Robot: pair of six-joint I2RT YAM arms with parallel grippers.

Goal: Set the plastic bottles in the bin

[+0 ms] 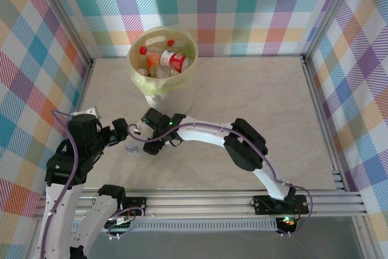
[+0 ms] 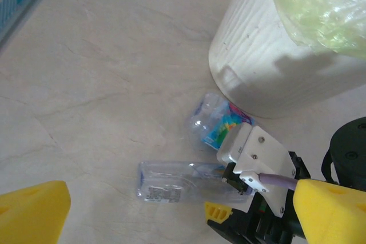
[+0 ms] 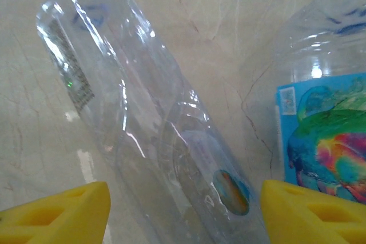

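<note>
A flattened clear plastic bottle (image 3: 154, 141) lies on the table (image 1: 242, 107), also seen at bottle (image 2: 171, 181). My right gripper (image 3: 183, 215) straddles it, one yellow finger on each side with narrow gaps left, so it is open. A second bottle with a blue fish label (image 3: 326, 135) lies just beside it, near the foot of the pale yellow bin (image 1: 170, 92). Several bottles (image 1: 173, 60) with red labels and caps lie inside the bin. My left gripper (image 2: 183, 215) hangs wide open above the two bottles, holding nothing. The right gripper (image 1: 138, 139) sits left of centre in the top view.
The bin's ribbed white wall (image 2: 269, 67) stands right behind the two bottles, with a green liner bag (image 2: 320, 10) folded over its rim. Both wrists crowd together at the table's left. Checked walls enclose the table on three sides.
</note>
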